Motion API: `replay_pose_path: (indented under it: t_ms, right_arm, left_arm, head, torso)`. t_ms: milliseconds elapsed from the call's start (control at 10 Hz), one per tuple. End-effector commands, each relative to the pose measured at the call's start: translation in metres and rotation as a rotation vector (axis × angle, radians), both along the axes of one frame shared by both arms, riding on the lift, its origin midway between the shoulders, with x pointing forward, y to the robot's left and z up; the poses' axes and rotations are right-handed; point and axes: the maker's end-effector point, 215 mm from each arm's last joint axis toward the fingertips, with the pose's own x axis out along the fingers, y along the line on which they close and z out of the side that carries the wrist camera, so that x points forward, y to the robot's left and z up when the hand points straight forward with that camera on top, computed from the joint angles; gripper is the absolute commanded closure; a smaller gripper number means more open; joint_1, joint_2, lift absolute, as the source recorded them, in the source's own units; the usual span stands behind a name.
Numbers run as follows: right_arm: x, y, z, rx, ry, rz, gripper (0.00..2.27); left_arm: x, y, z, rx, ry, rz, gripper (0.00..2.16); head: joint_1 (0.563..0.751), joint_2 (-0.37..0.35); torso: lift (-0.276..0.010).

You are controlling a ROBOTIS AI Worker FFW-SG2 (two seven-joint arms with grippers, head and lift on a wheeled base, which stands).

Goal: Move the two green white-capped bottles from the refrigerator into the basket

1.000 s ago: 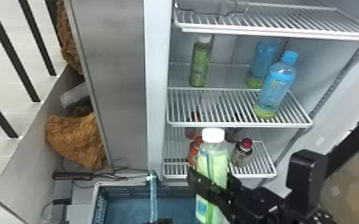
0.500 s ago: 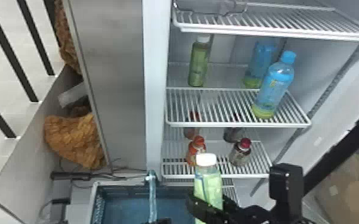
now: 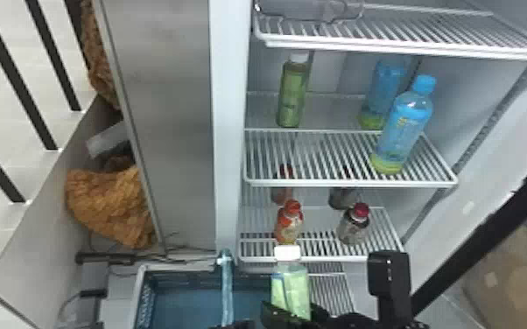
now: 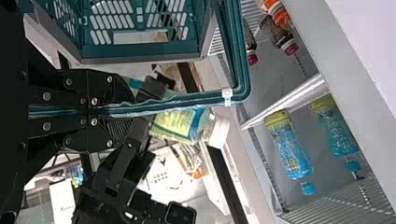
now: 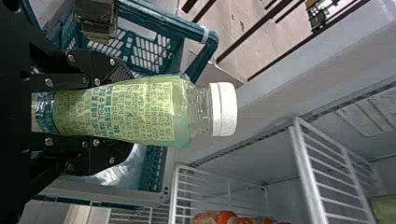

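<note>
In the head view, our right pincer (image 3: 292,311) has lowered one green white-capped bottle (image 3: 291,286) to six o'clock, nearing the basket (image 3: 179,267); its twin (image 3: 292,94), at one o'clock, awaits us. Left wrist view: our left pincer (image 4: 130,111) clamps the basket handle (image 4: 196,98). Right wrist view: fingers (image 5: 112,70) hug the bottle.

Right fingers (image 3: 274,316) parted, left fingers (image 3: 237,324) closed, both low in head view

Green bottle (image 3: 291,286), white cap (image 3: 287,253)
</note>
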Motion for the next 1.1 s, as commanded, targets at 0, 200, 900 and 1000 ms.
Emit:
replay_pose_path:
  t_ms: [0,200,900,1000]
  right_arm:
    - [-0.003,0.007,-0.014,0.008,0.039,0.024,0.92]
    - [-0.002,0.013,-0.023,0.009,0.056,0.044,0.92]
    - [-0.001,0.014,-0.023,0.015,0.053,0.048,0.24]
    - [0.002,0.013,-0.019,0.017,0.035,0.043,0.24]
  left_arm:
    - [-0.001,0.000,-0.001,0.002,0.003,-0.001,1.20]
    - [-0.001,0.000,-0.001,0.001,0.003,-0.001,1.20]
    - [-0.001,0.001,-0.001,0.000,0.004,0.003,1.20]
    - [-0.001,0.001,-0.001,0.000,0.004,0.003,1.20]
  head:
    - [0.695,-0.102]
    - [0.695,-0.082]
    - [0.695,-0.067]
    - [0.695,-0.066]
  torso:
    - [-0.004]
    - [-0.004]
    - [-0.004]
    - [-0.004]
